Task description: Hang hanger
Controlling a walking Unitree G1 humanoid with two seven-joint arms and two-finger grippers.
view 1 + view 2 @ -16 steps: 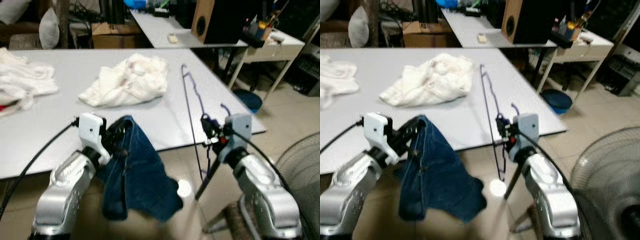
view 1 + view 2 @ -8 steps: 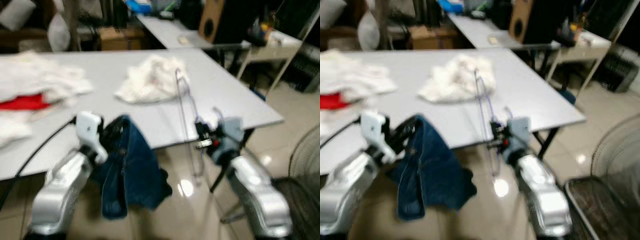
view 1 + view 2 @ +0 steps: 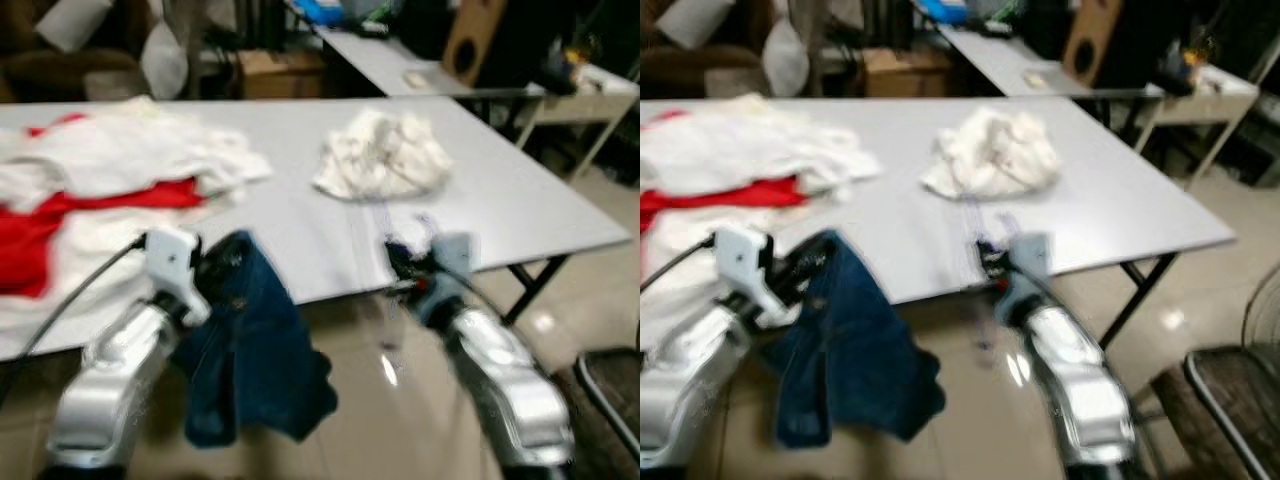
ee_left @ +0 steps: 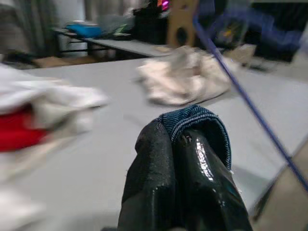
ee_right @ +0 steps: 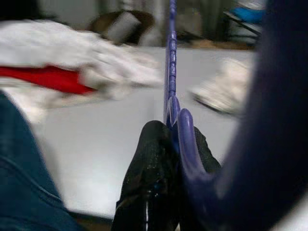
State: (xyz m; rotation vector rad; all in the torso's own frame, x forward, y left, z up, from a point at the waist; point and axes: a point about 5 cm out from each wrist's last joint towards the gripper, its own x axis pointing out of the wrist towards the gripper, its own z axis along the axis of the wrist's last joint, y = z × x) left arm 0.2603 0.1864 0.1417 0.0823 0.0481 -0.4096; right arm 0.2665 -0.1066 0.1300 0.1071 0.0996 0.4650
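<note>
view swung left, red cloth now in sight | left gripper (image 4: 185, 144) pinches jeans (image 3: 255, 350) | right gripper (image 5: 168, 132) clamps hanger (image 5: 171, 62), long axis upright, jeans to its left

Blurred right eye view, grey table (image 3: 1110, 205) spread across the upper half, crumpled white cloth (image 3: 995, 153) at 12 o'clock, red and white clothes (image 3: 725, 180) at 10 o'clock, blue denim garment (image 3: 845, 345) held by the left gripper (image 3: 805, 268) at 8 o'clock, thin purple hanger (image 3: 975, 262) gripped by the right gripper (image 3: 992, 262) at centre.

Thin purple hanger (image 5: 171, 72), upright, pinched in right gripper (image 5: 166, 132) at table edge.
</note>
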